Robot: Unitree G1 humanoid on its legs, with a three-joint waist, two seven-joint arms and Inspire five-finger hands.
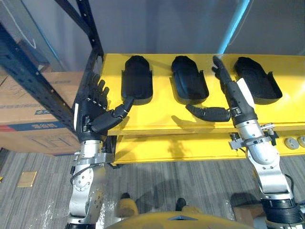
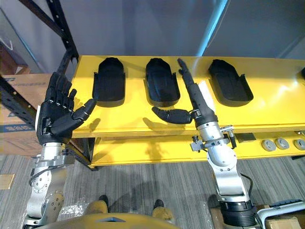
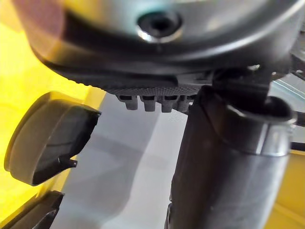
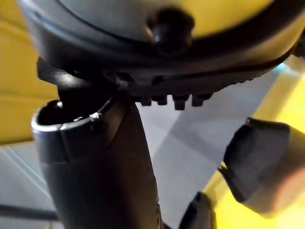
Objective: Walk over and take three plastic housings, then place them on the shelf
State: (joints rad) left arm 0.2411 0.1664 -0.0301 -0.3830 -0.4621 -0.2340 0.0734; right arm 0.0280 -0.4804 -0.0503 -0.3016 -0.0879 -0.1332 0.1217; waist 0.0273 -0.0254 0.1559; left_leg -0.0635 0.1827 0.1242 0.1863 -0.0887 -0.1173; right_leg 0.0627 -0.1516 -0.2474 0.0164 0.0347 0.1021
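The left hand spreads wide and empty at the left end of the flat yellow shelf board. The right hand stretches flat, empty, between two of three black moulded plastic housings lying in a row there. Placing looks done; next, the right hand should close.
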